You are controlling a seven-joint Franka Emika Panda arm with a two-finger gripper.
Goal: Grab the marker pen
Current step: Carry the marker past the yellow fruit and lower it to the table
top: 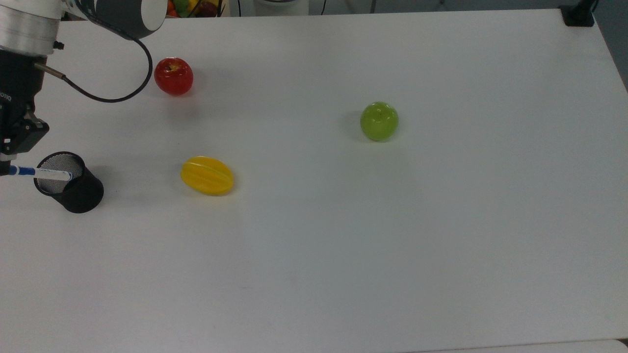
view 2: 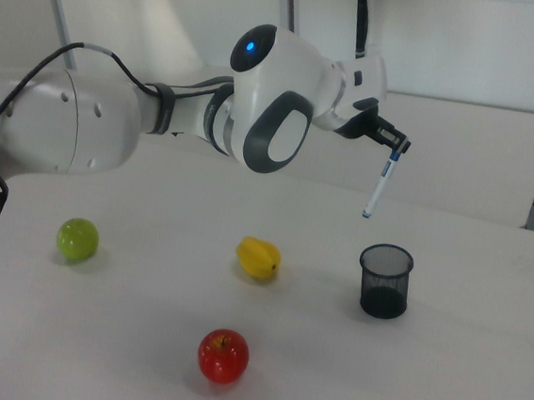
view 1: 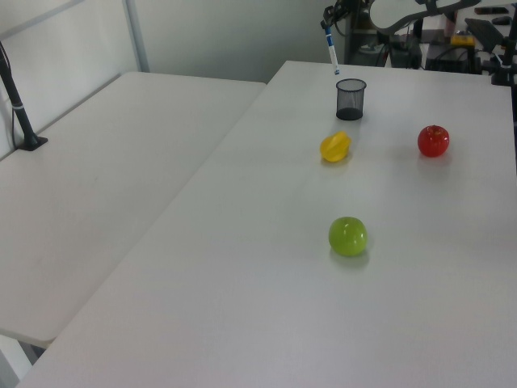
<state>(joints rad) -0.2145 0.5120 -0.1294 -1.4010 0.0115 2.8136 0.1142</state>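
Note:
The marker pen (view 2: 382,186), white-barrelled with a blue cap, hangs in the air tilted, cap end up. My gripper (view 2: 396,147) is shut on its cap end. The pen's lower tip is a short way above the black mesh cup (view 2: 384,280) and clear of the rim. In the top view the marker pen (top: 41,172) lies across the cup's mouth (top: 59,166), and the gripper (top: 7,165) is at the top view's left edge. The left view has the marker pen (view 1: 332,50) above the mesh cup (view 1: 350,99) at the far end of the table.
On the white table (top: 392,245) lie a red apple (top: 173,76), a yellow starfruit (top: 207,175) and a green apple (top: 379,121). A black clamp (top: 578,14) sits at the far right corner. A second table (view 1: 105,186) stands at the left view's left.

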